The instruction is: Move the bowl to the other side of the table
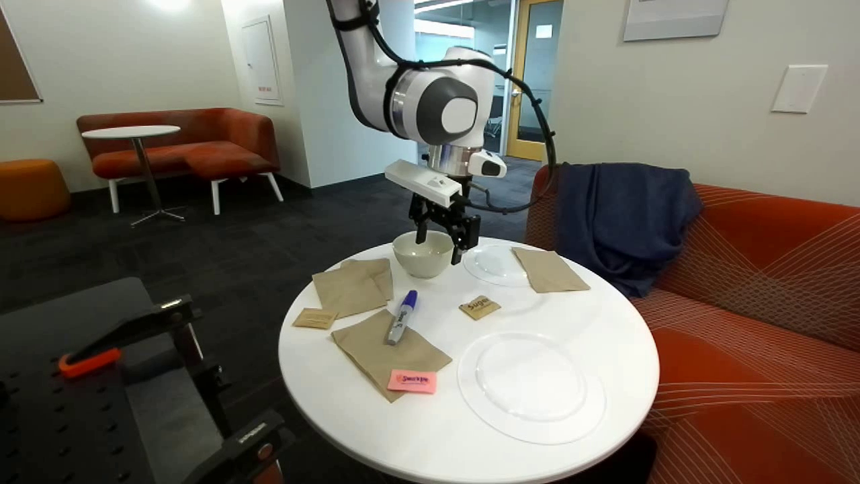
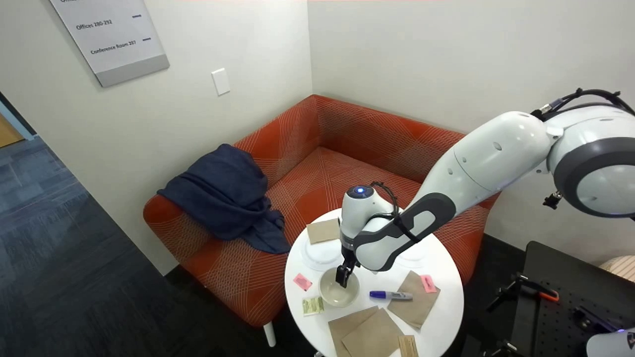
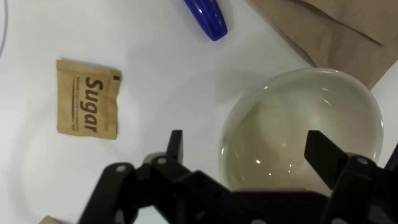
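Astride rim of bowl (image 3: 286, 124), pincer (image 3: 244, 137) wide.

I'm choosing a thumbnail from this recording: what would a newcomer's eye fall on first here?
Probably the white robot arm, stretched over the round white table with its open end effector straddling the rim of the cream bowl. Next comes the red couch beside the table, a navy cloth draped over one end. On the table, the blue-capped marker also stands out, lying partly on a brown napkin.
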